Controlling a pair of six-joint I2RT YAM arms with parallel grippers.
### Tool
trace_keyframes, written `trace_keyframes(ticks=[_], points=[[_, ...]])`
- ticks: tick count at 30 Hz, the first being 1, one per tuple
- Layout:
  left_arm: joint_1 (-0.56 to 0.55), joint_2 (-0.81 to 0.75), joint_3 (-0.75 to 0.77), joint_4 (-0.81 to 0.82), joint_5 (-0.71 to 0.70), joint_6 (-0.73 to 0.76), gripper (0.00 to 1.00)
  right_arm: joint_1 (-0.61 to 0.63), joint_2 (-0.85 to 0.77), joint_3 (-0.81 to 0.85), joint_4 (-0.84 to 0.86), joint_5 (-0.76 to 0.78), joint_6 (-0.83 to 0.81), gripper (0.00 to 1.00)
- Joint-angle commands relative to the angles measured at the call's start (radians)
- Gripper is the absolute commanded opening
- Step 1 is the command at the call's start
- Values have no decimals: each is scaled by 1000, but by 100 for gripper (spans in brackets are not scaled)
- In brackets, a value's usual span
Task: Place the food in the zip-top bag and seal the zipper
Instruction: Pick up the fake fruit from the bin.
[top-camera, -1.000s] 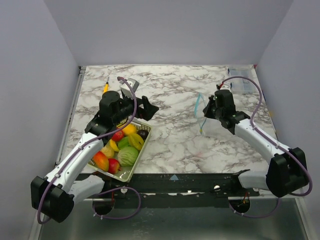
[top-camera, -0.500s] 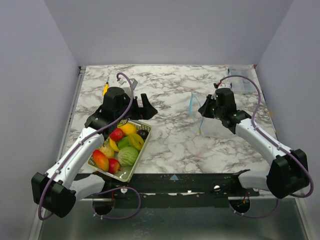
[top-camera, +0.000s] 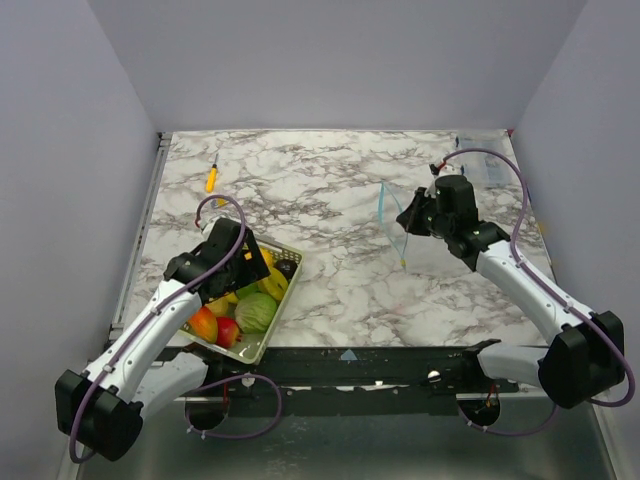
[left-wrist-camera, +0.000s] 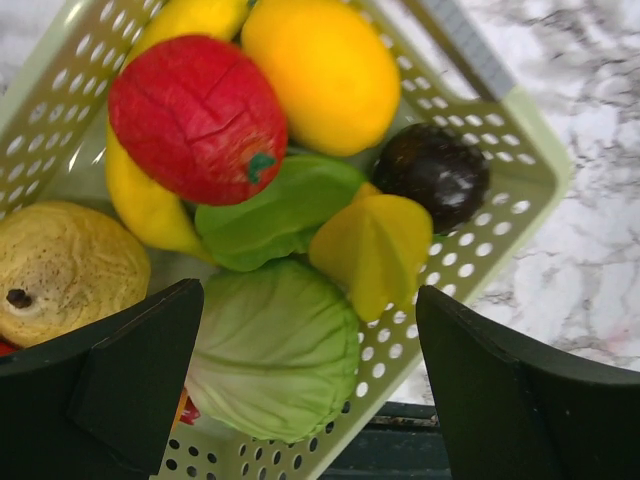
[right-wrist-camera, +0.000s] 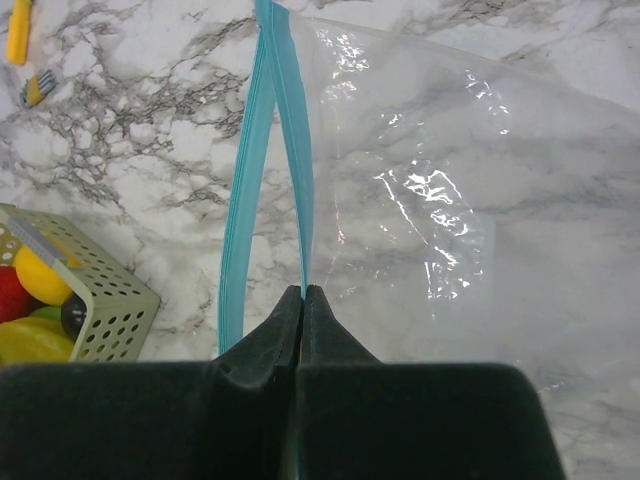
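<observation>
Food lies heaped in the pale green mesh basket at the near left of the marble table. A red fruit and an orange-yellow fruit lie at the far end, with a dark round fruit in the corner beside them. A green leaf, a yellow star fruit and a pale green cabbage fill the middle. A speckled tan fruit sits against the left wall. The left gripper hangs over the basket with its 2 fingers spread wide on either side of the cabbage, holding nothing.

Across the table, well apart from the basket, the zip-top bag lies clear and crinkled on the marble, with its mouth turned toward the basket. The right gripper has its fingers pressed together on one strip of the zipper, while the other strip bows away to the left, so the mouth is parted. No food is in the bag.

Near the far left edge lies a small yellow item, possibly a pen or tool.
</observation>
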Motion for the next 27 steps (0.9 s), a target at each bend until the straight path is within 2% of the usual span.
trace_keyframes(ticks=[1,3,12,18,20,21,23,27], points=[[-2,-4,-58,54,34,-28,88,5,0,22,-23,-23,7,1],[-2,17,-61,102,57,-7,85,6,-8,14,-20,-31,14,1],[-1,37,-125,216,89,26,84,6,-41,4,-42,-9,16,0],[0,14,-180,321,180,101,91,5,-11,8,-27,-29,21,1],[-2,10,-182,319,180,111,91,6,-1,10,-25,-35,23,1],[-1,5,-178,300,173,112,95,6,-1,11,-24,-36,24,0],[-2,-14,-170,256,112,108,96,6,-1,10,-25,-37,24,1],[1,-38,-194,308,135,167,98,6,-9,6,-18,-27,23,1]])
